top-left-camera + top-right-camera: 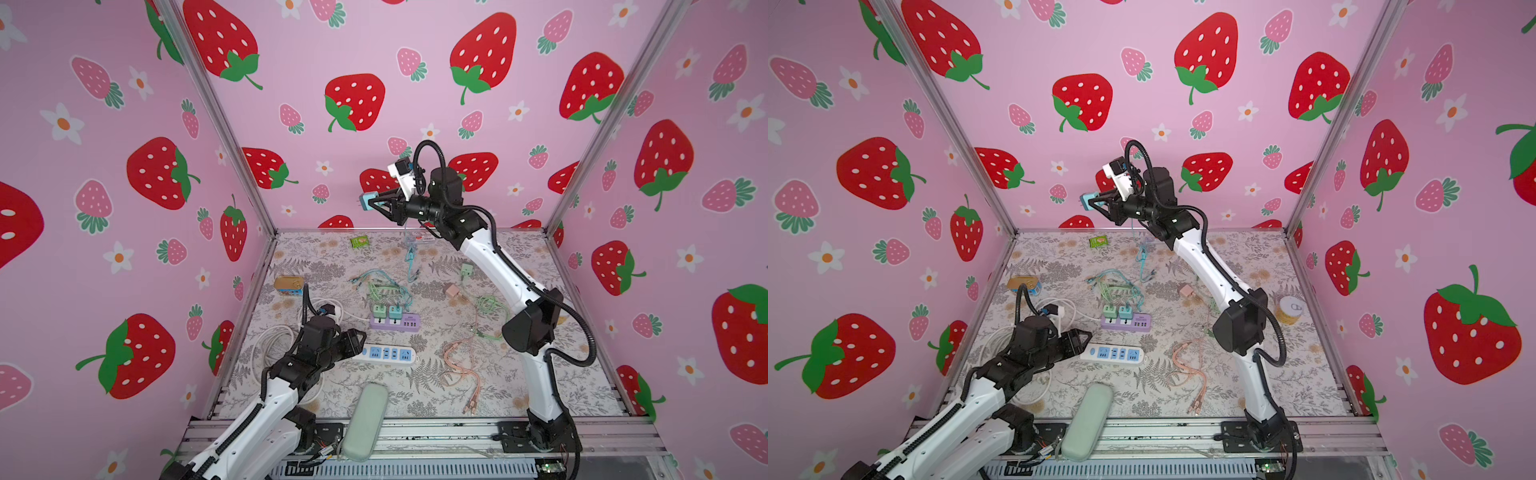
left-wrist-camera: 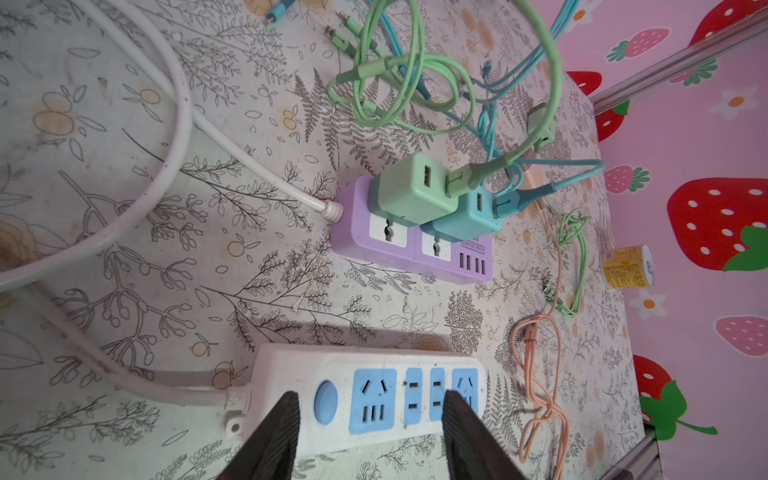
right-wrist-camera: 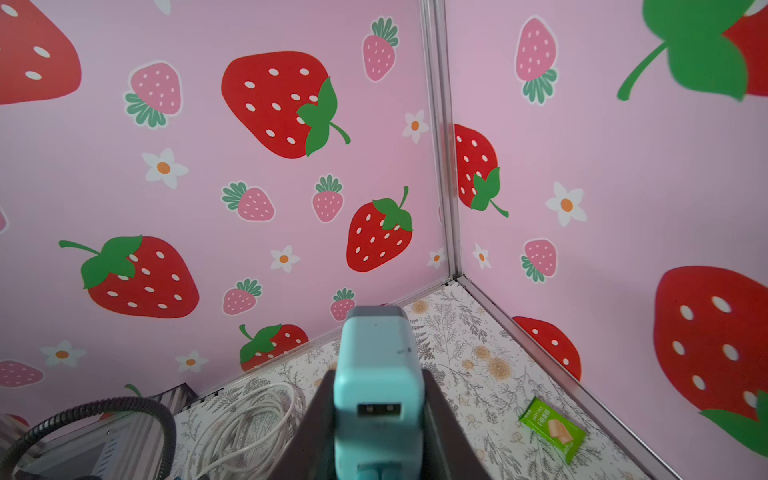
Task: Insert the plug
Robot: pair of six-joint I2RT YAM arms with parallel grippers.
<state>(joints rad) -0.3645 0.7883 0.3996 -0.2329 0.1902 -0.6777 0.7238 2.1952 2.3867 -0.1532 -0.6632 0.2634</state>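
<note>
A light blue plug (image 1: pixel 368 202) (image 1: pixel 1089 202) hangs high in the air near the back wall, its prongs pointing left. My right gripper (image 1: pixel 374 202) (image 1: pixel 1094 202) is shut on it. In the right wrist view the plug (image 3: pixel 376 365) fills the gap between the jaws of that gripper (image 3: pixel 376 376), its USB port facing the camera. The white power strip (image 1: pixel 386 354) (image 1: pixel 1113 354) (image 2: pixel 365 357) with blue sockets lies at the front left. My left gripper (image 1: pixel 359 338) (image 1: pixel 1084 338) (image 2: pixel 368 401) stands open over its cord end, holding nothing.
A purple power strip (image 1: pixel 395 322) (image 2: pixel 415 253) carries a green and a teal charger with cables. Pink cables (image 1: pixel 461 365), a white cord coil (image 1: pixel 274 345), a tin (image 1: pixel 289 286), a yellow jar (image 1: pixel 1291 309), a green packet (image 1: pixel 360 241) and a green case (image 1: pixel 365 419) lie around.
</note>
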